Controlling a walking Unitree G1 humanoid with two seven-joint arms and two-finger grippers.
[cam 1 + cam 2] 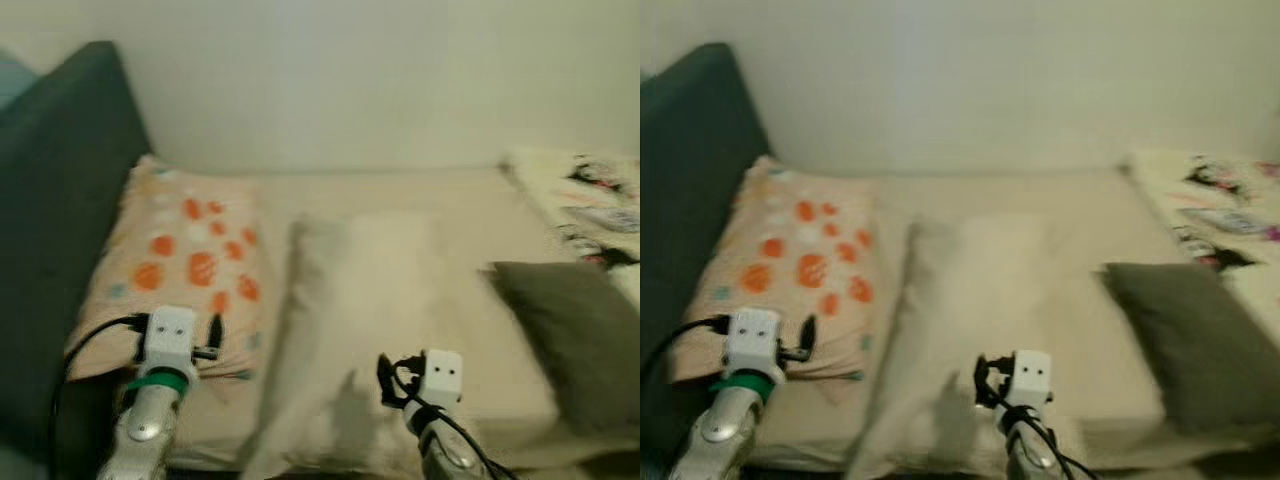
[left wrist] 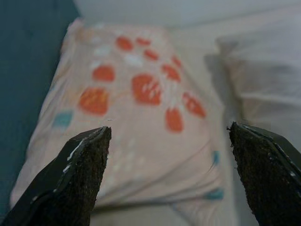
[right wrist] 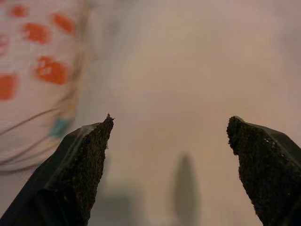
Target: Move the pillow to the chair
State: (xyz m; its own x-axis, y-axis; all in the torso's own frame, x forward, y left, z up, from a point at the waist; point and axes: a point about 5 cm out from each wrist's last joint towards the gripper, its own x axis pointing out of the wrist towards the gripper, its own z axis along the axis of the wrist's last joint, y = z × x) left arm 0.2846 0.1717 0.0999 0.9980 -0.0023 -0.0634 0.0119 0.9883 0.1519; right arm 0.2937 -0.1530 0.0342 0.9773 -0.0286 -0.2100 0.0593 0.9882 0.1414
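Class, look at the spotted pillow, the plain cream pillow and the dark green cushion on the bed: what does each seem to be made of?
Spotted pillow: soft woven cloth, probably cotton, matte; it wrinkles at the near edge and its orange spots look printed. Cream pillow: plain matte fabric with soft folds. Green cushion: thicker, dull cloth, perhaps felt or velvet; blur leaves it open.

Dark teal headboard (image 1: pixel 55 200) far left, olive cushion (image 1: pixel 575 340) right, printed blanket (image 1: pixel 590 205) far right, cream bed sheet (image 1: pixel 420 190), pale wall (image 1: pixel 380 80) behind.

Peach pillow (image 1: pixel 180 265) with orange spots, lying flat on bed, against dark headboard.
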